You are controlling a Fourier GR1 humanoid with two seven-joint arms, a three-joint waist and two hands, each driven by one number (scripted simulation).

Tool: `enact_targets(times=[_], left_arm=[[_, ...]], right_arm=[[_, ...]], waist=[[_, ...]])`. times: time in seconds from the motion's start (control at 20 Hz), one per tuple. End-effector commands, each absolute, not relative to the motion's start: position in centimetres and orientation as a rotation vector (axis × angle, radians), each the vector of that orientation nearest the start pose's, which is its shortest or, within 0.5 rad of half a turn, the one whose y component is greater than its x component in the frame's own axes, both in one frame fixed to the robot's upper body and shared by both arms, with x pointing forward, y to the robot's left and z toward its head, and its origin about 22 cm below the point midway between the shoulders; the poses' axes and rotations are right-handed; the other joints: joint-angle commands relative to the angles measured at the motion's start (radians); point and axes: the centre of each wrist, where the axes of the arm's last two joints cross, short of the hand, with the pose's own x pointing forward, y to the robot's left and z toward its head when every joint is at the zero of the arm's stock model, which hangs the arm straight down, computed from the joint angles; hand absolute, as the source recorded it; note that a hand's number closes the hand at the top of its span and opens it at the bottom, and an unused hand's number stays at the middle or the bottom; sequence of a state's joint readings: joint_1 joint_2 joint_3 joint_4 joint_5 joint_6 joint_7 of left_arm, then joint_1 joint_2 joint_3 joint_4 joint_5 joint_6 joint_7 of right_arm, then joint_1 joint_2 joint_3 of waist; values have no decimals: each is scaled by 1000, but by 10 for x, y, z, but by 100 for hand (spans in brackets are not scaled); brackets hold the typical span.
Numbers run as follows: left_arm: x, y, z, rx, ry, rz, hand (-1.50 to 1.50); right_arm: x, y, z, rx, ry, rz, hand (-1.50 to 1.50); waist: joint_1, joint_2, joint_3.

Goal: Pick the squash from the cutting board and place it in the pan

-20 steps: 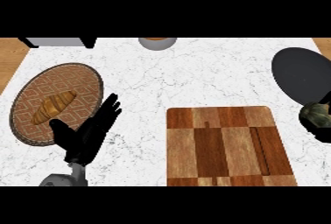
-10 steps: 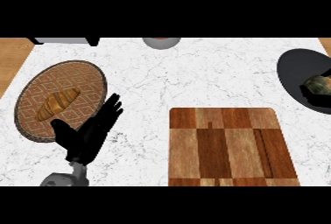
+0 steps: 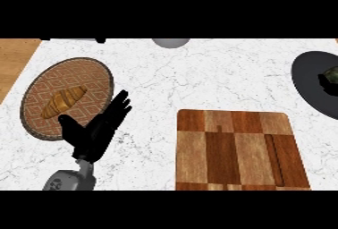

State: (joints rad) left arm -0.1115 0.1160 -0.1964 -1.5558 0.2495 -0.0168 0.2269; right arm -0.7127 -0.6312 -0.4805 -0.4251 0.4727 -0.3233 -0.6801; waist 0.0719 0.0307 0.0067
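One view is all you get, looking down from the head: the squash (image 3: 329, 79) already lies in the dark pan (image 3: 310, 85) at the right edge, off the cutting board (image 3: 239, 150), but your right hand is still on it, so the placing is not yet done. Your left hand (image 3: 98, 129) rests open beside the woven plate (image 3: 92, 74) with its croissant (image 3: 64, 101), holding nothing, well apart from the squash; your right hand shows only in part, its fingers around the squash.

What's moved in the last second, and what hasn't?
The squash went from beside the pan's lower edge into the pan; the right hand, partly in view, still holds it. The whole view slid rightward. The left hand stayed open by the croissant plate; cutting board bare throughout.
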Motion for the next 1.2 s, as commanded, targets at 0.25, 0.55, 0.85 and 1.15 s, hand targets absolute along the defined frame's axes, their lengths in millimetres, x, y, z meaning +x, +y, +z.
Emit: enact_targets(times=[0.25,0.55,0.85,1.15], left_arm=[[266,194,21,-304,-1380,-185,0],[271,193,30,-300,-1397,-168,0],[270,196,25,-284,-1392,-162,0],[268,193,22,-274,-1391,-161,0]], right_arm=[[338,-481,50,-1136,-1408,506,-150],[346,-471,48,-952,-1515,421,-150],[359,-470,68,-733,-1749,99,-150],[333,-501,69,-536,-1685,22,-150]], waist=[[43,21,0],[31,16,6],[16,13,8],[8,15,6]])
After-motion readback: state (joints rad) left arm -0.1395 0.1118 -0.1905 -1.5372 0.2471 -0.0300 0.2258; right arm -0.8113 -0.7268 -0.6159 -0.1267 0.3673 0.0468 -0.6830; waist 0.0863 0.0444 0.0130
